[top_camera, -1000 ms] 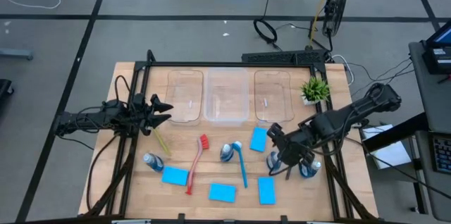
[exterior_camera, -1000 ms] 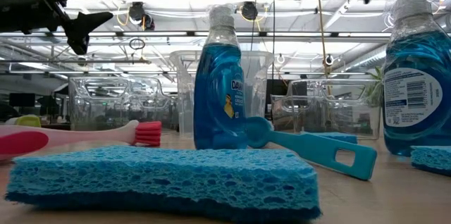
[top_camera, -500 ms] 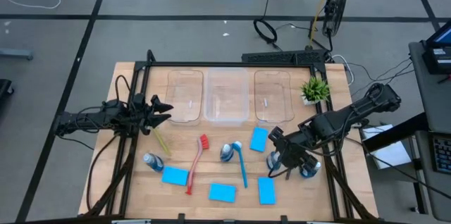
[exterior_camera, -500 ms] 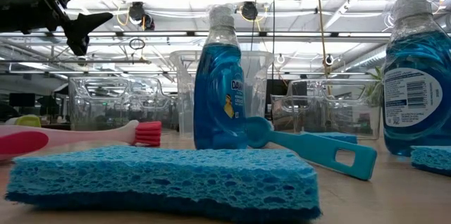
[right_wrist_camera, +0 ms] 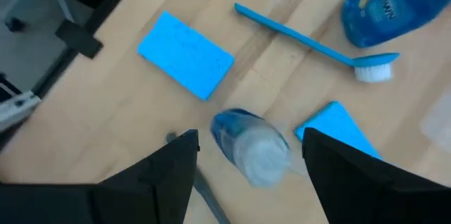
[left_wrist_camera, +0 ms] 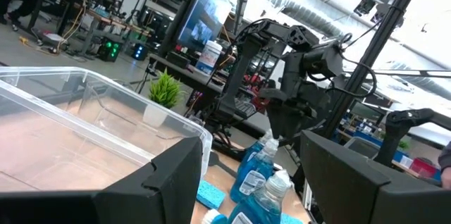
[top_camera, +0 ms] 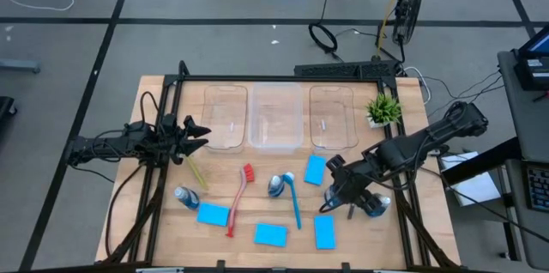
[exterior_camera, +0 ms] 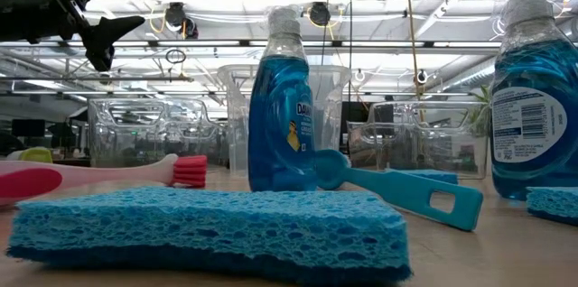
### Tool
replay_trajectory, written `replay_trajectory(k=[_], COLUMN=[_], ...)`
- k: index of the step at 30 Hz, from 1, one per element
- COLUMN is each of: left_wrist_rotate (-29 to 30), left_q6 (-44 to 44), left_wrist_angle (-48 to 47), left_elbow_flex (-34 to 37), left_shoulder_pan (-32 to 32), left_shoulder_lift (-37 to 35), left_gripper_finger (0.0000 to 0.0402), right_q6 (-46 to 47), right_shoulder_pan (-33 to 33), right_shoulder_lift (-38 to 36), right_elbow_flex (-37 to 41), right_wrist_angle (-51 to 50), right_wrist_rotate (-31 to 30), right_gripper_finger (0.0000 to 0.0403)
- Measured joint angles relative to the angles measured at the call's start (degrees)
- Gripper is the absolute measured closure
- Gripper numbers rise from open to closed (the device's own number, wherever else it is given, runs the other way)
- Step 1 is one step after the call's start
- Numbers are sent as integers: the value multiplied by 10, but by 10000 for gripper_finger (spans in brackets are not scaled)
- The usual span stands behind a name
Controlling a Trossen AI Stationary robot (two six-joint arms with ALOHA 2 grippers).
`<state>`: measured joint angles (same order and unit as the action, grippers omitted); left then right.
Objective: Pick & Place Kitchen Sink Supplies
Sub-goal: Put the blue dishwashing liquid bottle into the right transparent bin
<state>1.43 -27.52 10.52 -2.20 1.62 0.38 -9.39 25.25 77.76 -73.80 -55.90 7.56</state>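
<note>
Blue bottle (right_wrist_camera: 250, 143) upright, cap up, right gripper (right_wrist_camera: 250, 175) open above

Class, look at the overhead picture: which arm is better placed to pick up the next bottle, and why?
Right. Its open tool hangs directly over a bottle; the left tool waits near the bins, away from any bottle.

Table (top_camera: 257, 256): pale wood planks, matt, visible grain. Bins (top_camera: 274, 118): clear glossy plastic, smooth walls. Sponges (exterior_camera: 208, 228): blue foam, rough, open-pored, matt. Bottles (exterior_camera: 282, 115): translucent glossy blue plastic, paper-like printed labels, dull whitish caps. Blue brush (exterior_camera: 406, 192): smooth plastic handle with slight sheen. Red brush (top_camera: 238, 200): plastic handle, ribbed head. Arms (top_camera: 129, 142): dark matt plastic and metal.
</note>
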Motion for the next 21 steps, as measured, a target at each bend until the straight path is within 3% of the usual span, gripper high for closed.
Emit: replay_trajectory(k=[7,21], left_wrist_rotate=[0,0], left_q6=[0,-3], left_wrist_angle=[0,0], left_elbow_flex=[0,0], left_shoulder_pan=[0,0], left_shoulder_lift=[0,0], left_gripper_finger=[160,160], right_q6=[28,60], right_shoulder_pan=[0,0], right_shoulder_lift=[0,0], right_elbow_flex=[62,109], right_wrist_angle=[83,142], right_wrist_rotate=[1,0], right_gripper_finger=[161,161])
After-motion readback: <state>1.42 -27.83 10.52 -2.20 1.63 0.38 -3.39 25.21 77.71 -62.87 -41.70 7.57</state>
